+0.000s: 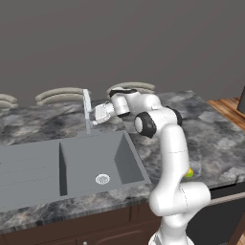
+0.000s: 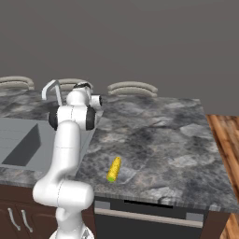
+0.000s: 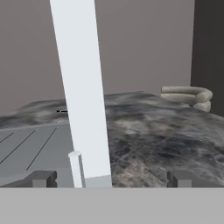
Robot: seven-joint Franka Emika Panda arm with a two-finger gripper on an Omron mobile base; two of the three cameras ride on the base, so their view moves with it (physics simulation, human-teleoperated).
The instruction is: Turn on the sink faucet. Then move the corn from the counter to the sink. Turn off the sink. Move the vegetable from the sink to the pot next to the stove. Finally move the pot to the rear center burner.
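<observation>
On the marbled counter point(image 2: 154, 135), a corn cob point(image 2: 114, 169) is seen; the gripper point(image 3: 107, 178) is held wide open around the faucet point(image 3: 81, 87).

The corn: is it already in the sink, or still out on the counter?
Out. The corn lies flat on the counter, right of the arm and apart from the sink, whose basin holds nothing but the drain.

Marbled grey bench point(image 2: 158, 135) over dark brown cabinets. One-basin grey sink point(image 1: 28, 165) set into it, drain ring point(image 1: 102, 179) in the basin. Faucet point(image 1: 87, 111) upright behind the sink. Corn point(image 2: 114, 169) lies near the front edge, well apart from the sink.
</observation>
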